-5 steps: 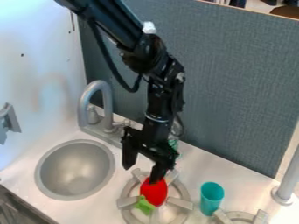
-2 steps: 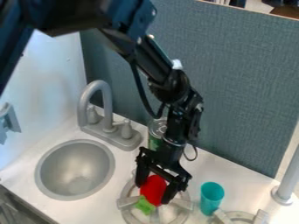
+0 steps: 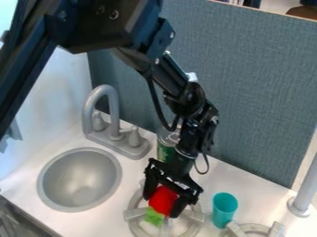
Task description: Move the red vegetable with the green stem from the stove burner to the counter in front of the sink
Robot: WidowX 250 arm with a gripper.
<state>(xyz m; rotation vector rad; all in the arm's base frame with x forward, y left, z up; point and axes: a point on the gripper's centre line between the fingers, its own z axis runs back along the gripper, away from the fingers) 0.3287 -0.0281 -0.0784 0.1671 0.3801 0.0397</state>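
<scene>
The black gripper (image 3: pixel 163 200) hangs low over the left burner, its fingers open on either side of a red rounded object (image 3: pixel 163 199) with a green leafy end (image 3: pixel 154 215). Whether the fingers press on its sides is hard to tell. The green end points toward the front of the counter, and the upper part of the red object is partly hidden under the gripper. Beneath them is the grey burner ring (image 3: pixel 134 225) with its raised bars.
Left of the burner lies a round grey sink (image 3: pixel 80 180), with a faucet (image 3: pixel 111 109) behind it. A green can (image 3: pixel 166 150) stands behind the gripper. A teal cup (image 3: pixel 224 209) is to the right, near a second burner (image 3: pixel 254 227) and a grey post (image 3: pixel 303 194).
The gripper has moved right and turned, and its fingers now straddle the red object instead of hanging above and behind it. The upper arm has swung farther into view at the upper left.
</scene>
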